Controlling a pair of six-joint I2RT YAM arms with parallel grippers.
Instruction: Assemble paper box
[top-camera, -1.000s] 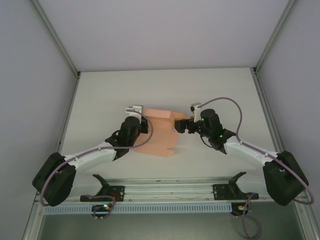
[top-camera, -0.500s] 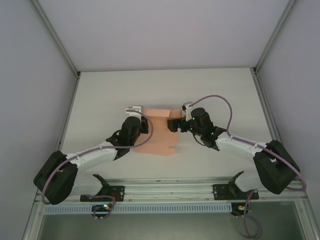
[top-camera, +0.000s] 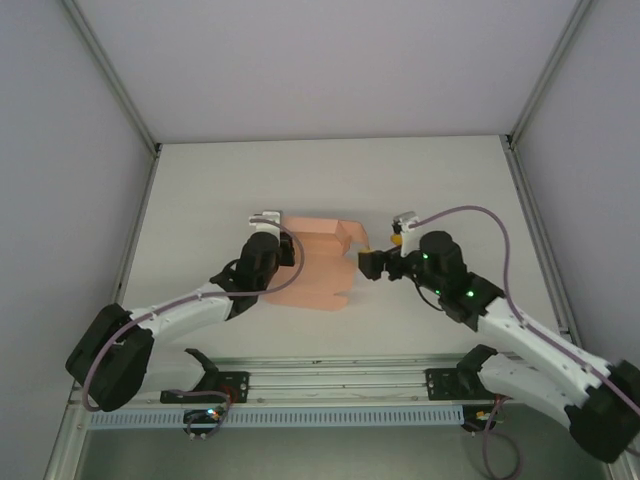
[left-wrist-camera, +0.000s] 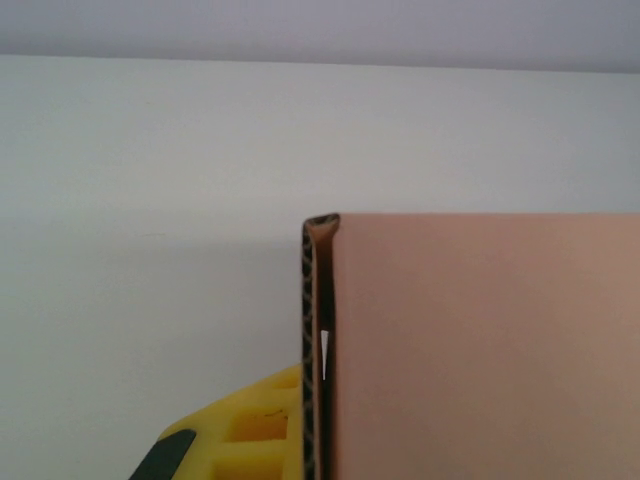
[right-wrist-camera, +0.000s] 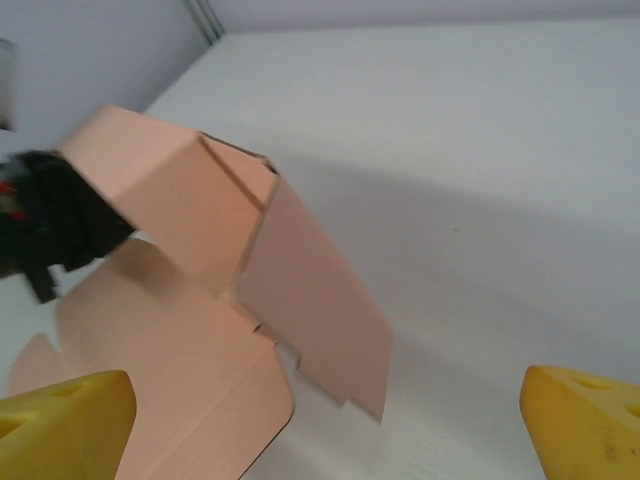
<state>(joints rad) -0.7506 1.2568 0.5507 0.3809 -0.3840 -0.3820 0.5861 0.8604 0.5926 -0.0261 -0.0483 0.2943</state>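
The paper box (top-camera: 312, 272) lies near the middle of the surface (top-camera: 200, 190), only partly formed: most of the sheet is flat, while the wall along its 12 o'clock edge stands up and an end flap (right-wrist-camera: 315, 300) hangs off it at a slant on the 3 o'clock side. The left hand (top-camera: 271, 228) is pinched narrow on the doubled card at the box's 10 o'clock corner; the left wrist view shows the folded edge pressed against a yellow finger (left-wrist-camera: 240, 440). The right hand (top-camera: 381, 253) sits just beside the box at 3 o'clock with its jaws wide and nothing in them, and the slanted flap is in front of it in the right wrist view. The step in hand looks like turning that flap in toward the base. To do it well, the left hand should act as a firm anchor so the thin card does not slide or spring open. The right hand should meet the flap close to its crease and sweep toward 9 o'clock, low and square to the wall. A push near the free tip would likely buckle the card rather than fold it.
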